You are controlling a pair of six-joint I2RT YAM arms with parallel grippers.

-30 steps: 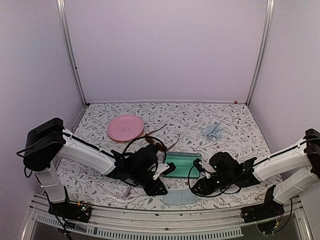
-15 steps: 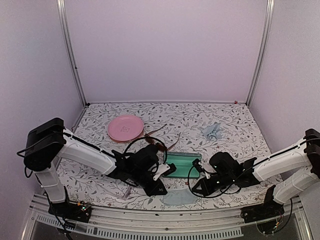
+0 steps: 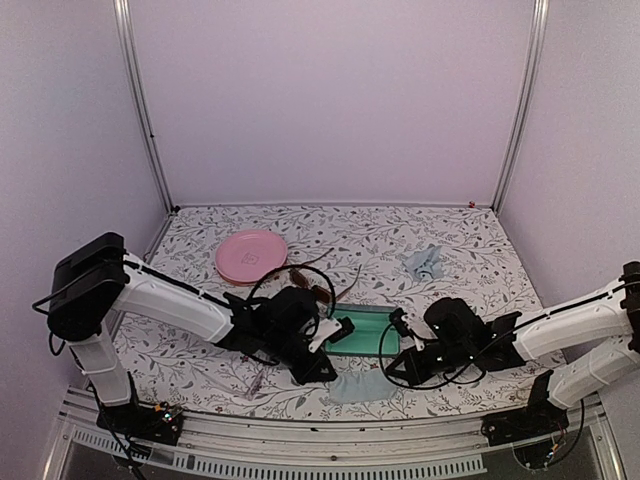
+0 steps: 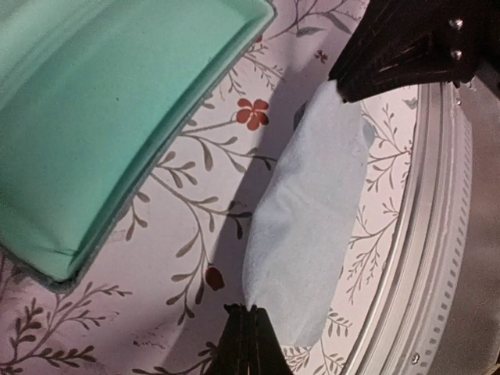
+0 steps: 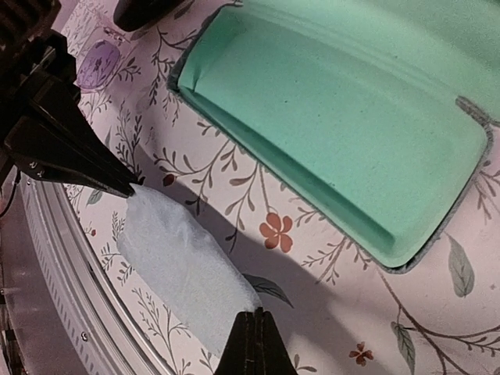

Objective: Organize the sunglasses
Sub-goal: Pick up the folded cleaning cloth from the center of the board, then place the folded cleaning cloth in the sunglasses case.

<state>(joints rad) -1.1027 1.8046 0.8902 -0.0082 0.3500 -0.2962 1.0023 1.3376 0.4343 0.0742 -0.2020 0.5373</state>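
Note:
A pale blue cloth hangs stretched between my two grippers near the table's front edge. My left gripper is shut on its left end. The right gripper is shut on the other end. The cloth sags as an open sheet just above the floral table. The reddish-brown sunglasses lie behind my left arm, partly hidden by it. A pale purplish lens shows beyond the left gripper in the right wrist view.
An open case with a green lining lies just behind the cloth. A pink plate sits at the back left and a crumpled blue cloth at the back right. A metal rail runs along the front edge.
Both grippers have closed on the ends of the pale blue cloth. The cloth, flat on the table before, is now held by its two ends, still spread as a sheet, and raised slightly.

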